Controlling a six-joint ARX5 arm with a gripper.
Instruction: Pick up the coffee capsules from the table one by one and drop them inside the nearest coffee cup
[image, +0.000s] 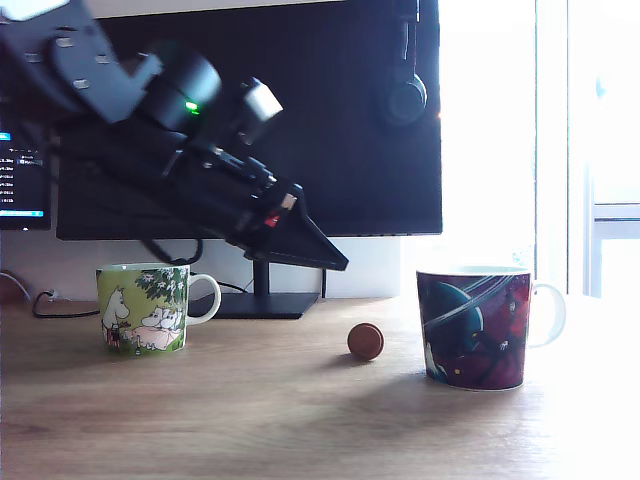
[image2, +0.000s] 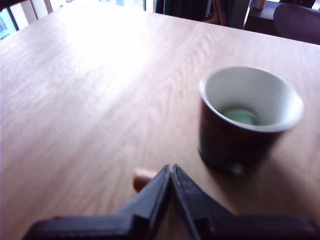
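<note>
A copper-brown coffee capsule (image: 365, 341) lies on its side on the wooden table, just to the exterior view's left of the dark blue-and-maroon mug (image: 475, 327). In the wrist view this capsule (image2: 143, 178) peeks out beside the fingertips, and a mint green capsule (image2: 241, 116) rests inside the dark mug (image2: 247, 120). My gripper (image: 338, 263) hangs in the air above and to the exterior view's left of the brown capsule, its jaws shut with nothing between them (image2: 171, 170). The green cartoon mug (image: 148, 306) stands further to the exterior view's left.
A large black monitor (image: 300, 110) on a stand (image: 262, 300) fills the back of the table, with headphones (image: 403, 95) hanging in front of it. A cable (image: 50, 300) runs along the back at the exterior view's left.
</note>
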